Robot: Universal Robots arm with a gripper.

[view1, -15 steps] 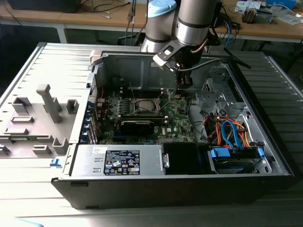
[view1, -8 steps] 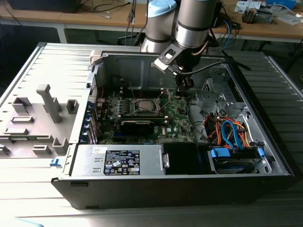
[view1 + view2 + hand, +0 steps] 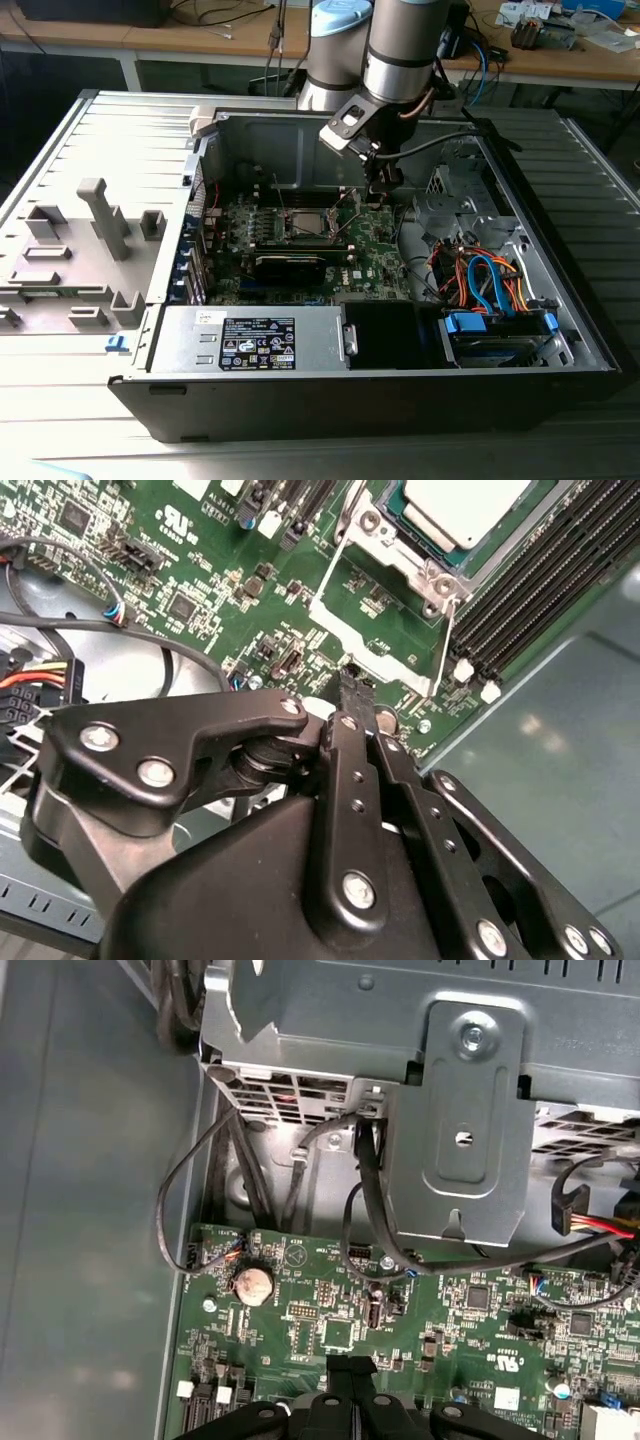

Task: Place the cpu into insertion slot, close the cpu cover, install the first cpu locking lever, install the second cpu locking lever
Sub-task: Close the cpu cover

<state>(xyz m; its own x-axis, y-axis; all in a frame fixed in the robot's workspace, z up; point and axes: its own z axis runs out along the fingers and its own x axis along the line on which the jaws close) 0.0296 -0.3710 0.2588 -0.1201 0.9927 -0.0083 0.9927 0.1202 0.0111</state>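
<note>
cpu (image 3: 465, 510) in insertion slot (image 3: 400, 558) | closed gripper (image 3: 352, 683) near; not touching it

Smooth grey metal cpu (image 3: 462, 504), glossy green motherboard (image 3: 200, 575).

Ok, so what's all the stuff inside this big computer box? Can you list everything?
computer case: one, grey, lying open
motherboard: one, green, on the case floor
cpu: one, grey top, in the insertion slot
insertion slot: one, silver-framed, on the motherboard
memory slots: several, black, beside the cpu
coin battery: one, silvery, on the motherboard
power supply: one, silver, against the case wall nearest the exterior camera
cables: a bunch, orange and blue, at the exterior view's right
plastic stand: one, grey, outside the case at the exterior view's left
robot arm: one, grey, reaching in from above
gripper: one, black, shut and empty, over the motherboard near the slot
</note>
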